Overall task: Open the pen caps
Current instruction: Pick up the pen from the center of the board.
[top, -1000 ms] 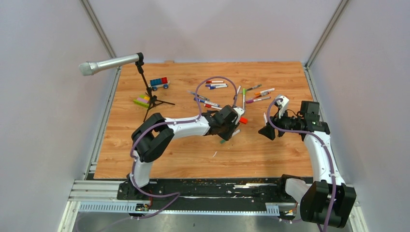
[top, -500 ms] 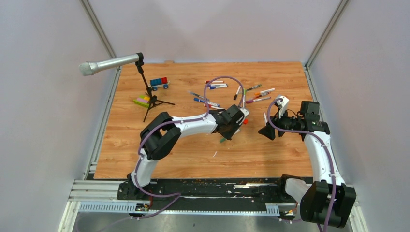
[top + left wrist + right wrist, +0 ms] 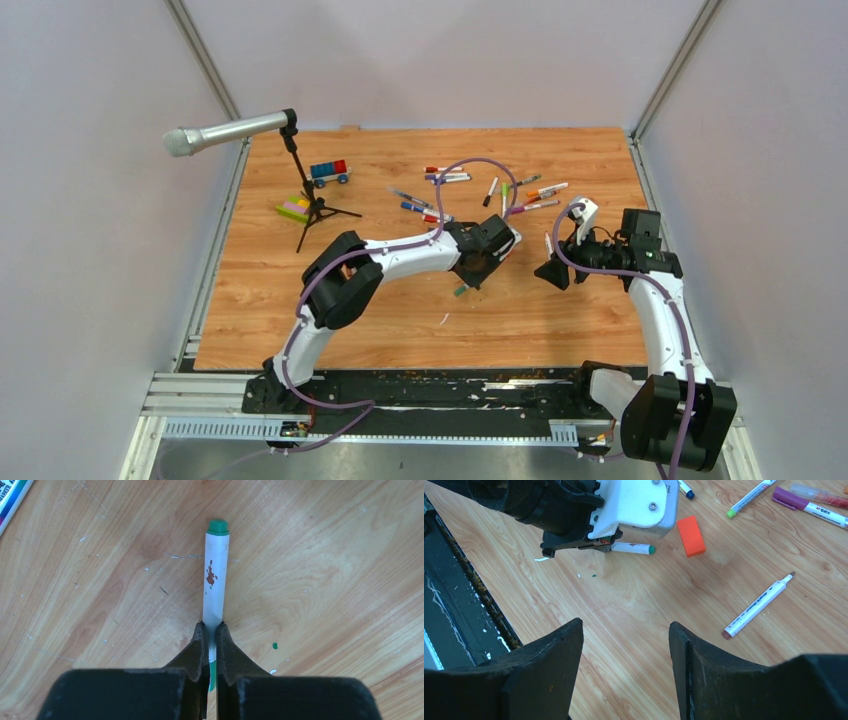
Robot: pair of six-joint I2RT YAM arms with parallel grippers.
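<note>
My left gripper is shut on a white-barrelled pen with a green end, held low over the wooden table; a green part also shows between the jaws. In the top view this gripper is at mid-table with the pen's green end sticking out. My right gripper is open and empty, hovering to the right of it. The right wrist view shows the held pen. Several more pens lie at the back. No loose pen caps are discernible.
An orange-red block lies beside the left gripper. A brown-tipped pen lies on the table near my right gripper. A grey microphone on a tripod and toy bricks stand at the back left.
My left arm has closed its gripper on the green pen. The right arm has not moved.
</note>
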